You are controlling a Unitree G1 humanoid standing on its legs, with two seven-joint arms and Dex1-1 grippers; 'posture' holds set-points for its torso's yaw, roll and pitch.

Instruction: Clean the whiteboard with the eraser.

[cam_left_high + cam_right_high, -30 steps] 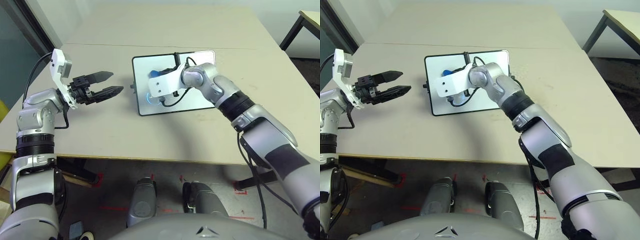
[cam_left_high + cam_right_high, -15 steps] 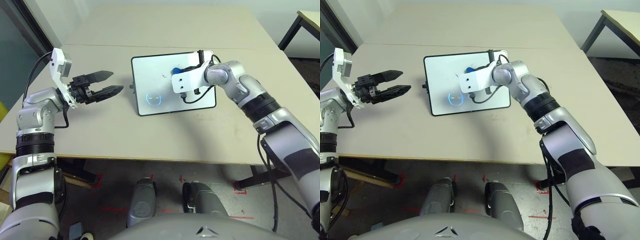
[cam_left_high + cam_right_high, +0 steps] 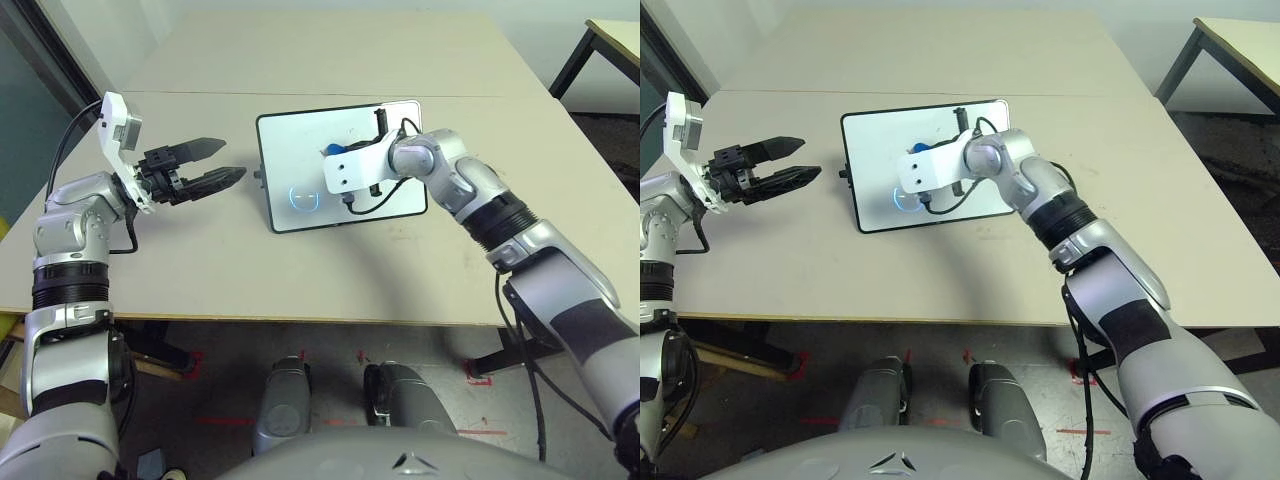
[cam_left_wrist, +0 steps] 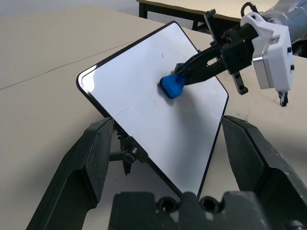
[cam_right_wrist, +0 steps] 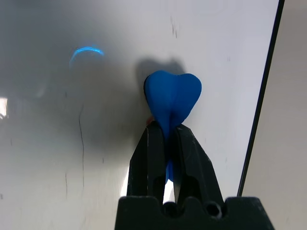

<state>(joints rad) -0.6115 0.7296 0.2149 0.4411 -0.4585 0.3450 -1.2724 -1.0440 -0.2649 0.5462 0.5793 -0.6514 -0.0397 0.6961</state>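
The whiteboard (image 3: pixel 300 140) stands propped at a slant on the beige table, white with a thin dark frame, bearing a few faint specks. My right gripper (image 5: pixel 164 129) is shut on the blue eraser (image 3: pixel 334 151), squeezing it, and presses it onto the board's upper middle. The left wrist view shows the eraser (image 4: pixel 171 86) against the board (image 4: pixel 144 110). My left gripper (image 3: pixel 235 160) hovers open just left of the board, fingers pointing at it, nothing between them.
A small knob (image 3: pixel 259 176) sticks out of the board's left edge. A blue ring of reflected light (image 3: pixel 304 197) shows on the board. A second table (image 3: pixel 610 40) stands at the far right. The table's front edge (image 3: pixel 300 318) runs close to me.
My right gripper carried the eraser rightward across the board, then back toward the left. The left arm stayed where it was.
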